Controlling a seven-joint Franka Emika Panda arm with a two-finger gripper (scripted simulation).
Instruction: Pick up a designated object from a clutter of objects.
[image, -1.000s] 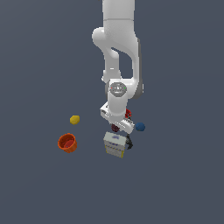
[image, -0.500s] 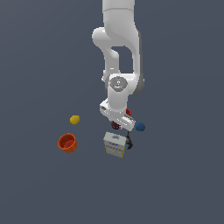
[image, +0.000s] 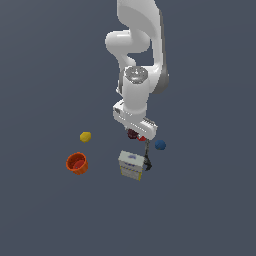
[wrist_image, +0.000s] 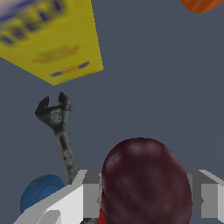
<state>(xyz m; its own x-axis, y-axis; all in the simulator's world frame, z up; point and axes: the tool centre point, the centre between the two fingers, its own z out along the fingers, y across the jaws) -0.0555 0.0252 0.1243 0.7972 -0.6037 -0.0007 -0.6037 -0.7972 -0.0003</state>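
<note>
Maroon ball (wrist_image: 146, 181) fills the claw (wrist_image: 144, 197) — wrench (wrist_image: 57, 127), blue ball (wrist_image: 41, 192) beside.

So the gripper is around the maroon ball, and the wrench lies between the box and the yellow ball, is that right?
Not quite. The wrench lies between the box and the blue ball, as the exterior view shows. The yellow ball sits apart, near the orange cup. The gripper is around the maroon ball.

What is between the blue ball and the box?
A thin dark wrench lies between the blue ball and the box, clearest in the exterior view.

Dark maroon ball (wrist_image: 144, 181), rounded, glossy, between the fingers (wrist_image: 89, 194)
</note>
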